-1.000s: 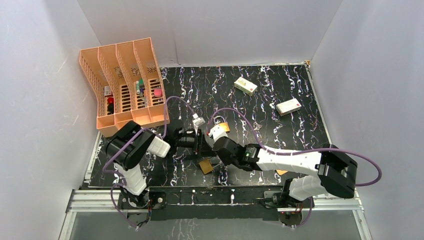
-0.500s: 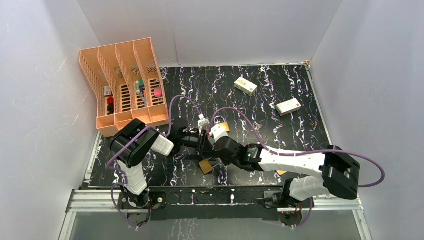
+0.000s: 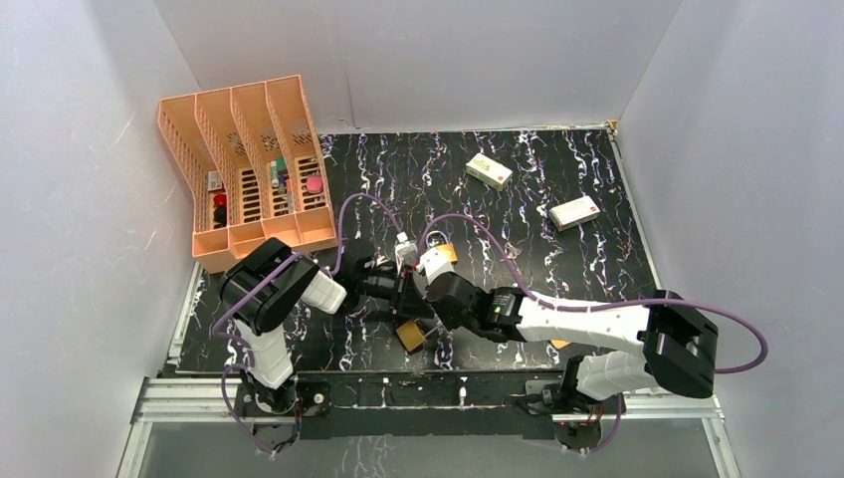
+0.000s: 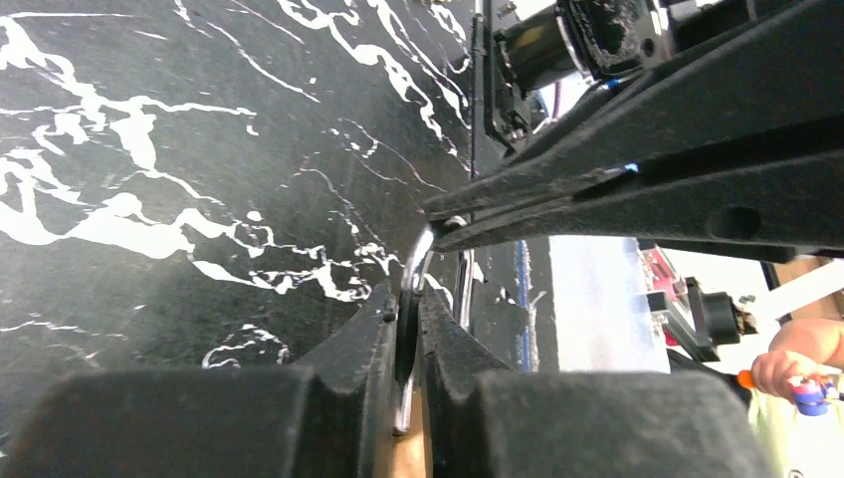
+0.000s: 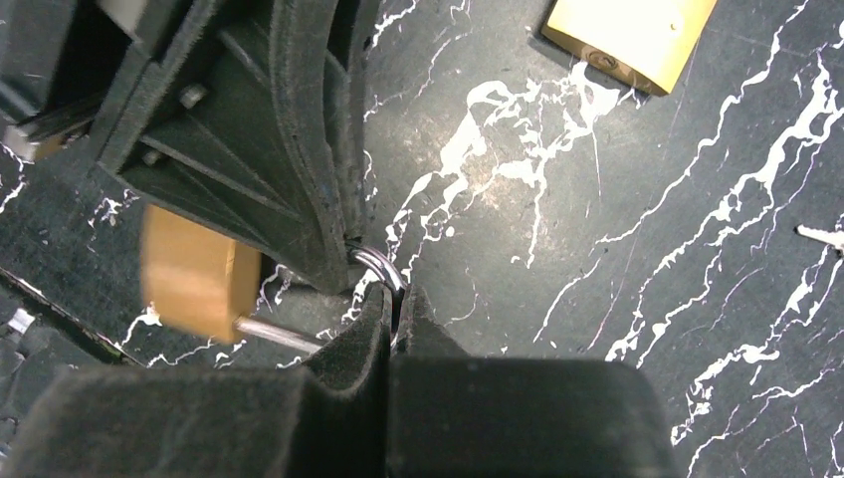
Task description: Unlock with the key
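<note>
The dark marbled desk (image 3: 557, 269) is carrying an orange file organizer (image 3: 261, 235) at its far left corner, with a small box (image 3: 489, 170) and another box (image 3: 574, 212) toward the far right. Near the middle of the near edge, the left gripper (image 4: 410, 304) is clenching the steel shackle (image 4: 418, 254) of a brass padlock (image 5: 199, 271), and the right gripper (image 5: 391, 304) is pinching the same shackle's bend. A second padlock (image 5: 629, 35) is lying nearby. The key (image 5: 818, 235), a tiny silver piece, is lying flat on the desk apart from both grippers, showing only at the right wrist view's margin.
</note>
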Controlling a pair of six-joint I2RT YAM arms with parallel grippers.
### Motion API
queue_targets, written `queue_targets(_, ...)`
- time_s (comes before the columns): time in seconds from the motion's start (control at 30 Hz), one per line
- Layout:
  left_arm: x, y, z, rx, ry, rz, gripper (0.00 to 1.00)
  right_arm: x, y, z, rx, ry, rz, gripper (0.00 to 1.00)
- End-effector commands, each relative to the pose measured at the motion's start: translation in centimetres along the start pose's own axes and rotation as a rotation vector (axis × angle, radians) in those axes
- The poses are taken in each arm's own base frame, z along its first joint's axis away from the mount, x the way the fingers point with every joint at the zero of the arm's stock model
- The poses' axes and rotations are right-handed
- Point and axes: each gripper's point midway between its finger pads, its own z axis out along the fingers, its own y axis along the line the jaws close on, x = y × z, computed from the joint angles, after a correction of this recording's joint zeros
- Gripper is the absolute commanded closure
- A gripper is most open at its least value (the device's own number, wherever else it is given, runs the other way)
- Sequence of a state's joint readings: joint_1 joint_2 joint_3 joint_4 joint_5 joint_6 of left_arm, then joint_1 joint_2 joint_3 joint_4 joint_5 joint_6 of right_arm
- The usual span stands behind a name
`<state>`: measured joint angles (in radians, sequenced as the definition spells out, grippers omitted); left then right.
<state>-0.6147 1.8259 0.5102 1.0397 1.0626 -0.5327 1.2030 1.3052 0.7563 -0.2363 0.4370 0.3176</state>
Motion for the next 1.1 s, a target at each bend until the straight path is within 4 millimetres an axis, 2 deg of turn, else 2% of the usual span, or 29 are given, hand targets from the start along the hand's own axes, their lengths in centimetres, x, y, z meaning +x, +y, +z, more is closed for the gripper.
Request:
queue_targets(0.0,-0.2,-1.8,0.0,0.056,0.004,0.074,1.00,-3.3,0.4,-1.0,-0.021,-0.107,0.054,1.00)
queue_targets(0.07,-0.9,-2.4,-0.1,0.053,-0.014,0.100,1.00,-3.6,0.4,-1.6,-0.034,-0.119,0.065,1.00)
queue_targets(0.17,-2.1,-3.6,-0.5,0.048,-0.051,0.149,1.00,-3.8,0.4,-2.6,-0.052,-0.130,0.088,0.61)
queue_targets(0.2,-3.0,-5.0,-1.1,0.049,-0.086,0.198,1.00,-4.3,0.7,-4.1,-0.103,-0.154,0.127,0.34)
queue_targets(0.3,-3.9,-6.6,-1.7,0.052,-0.124,0.246,1.00,-4.6,1.3,-5.7,-0.168,-0.174,0.172,0.25)
queue_targets(0.5,-6.1,-10.6,-3.7,0.040,-0.247,0.372,1.00,-6.9,3.7,-10.6,-0.415,-0.306,0.226,0.23)
queue_targets(0.63,-7.7,-13.9,-5.0,0.062,-0.314,0.448,1.00,-8.3,5.3,-13.1,-0.553,-0.375,0.188,0.27)
queue_targets(0.83,-10.0,-18.7,-6.7,0.108,-0.393,0.550,1.00,-9.9,5.8,-13.8,-0.579,-0.438,0.137,0.38)
queue_targets(1.07,-10.9,-21.8,-7.7,0.156,-0.418,0.594,1.00,-13.0,5.8,-14.3,-0.572,-0.543,0.143,0.42)
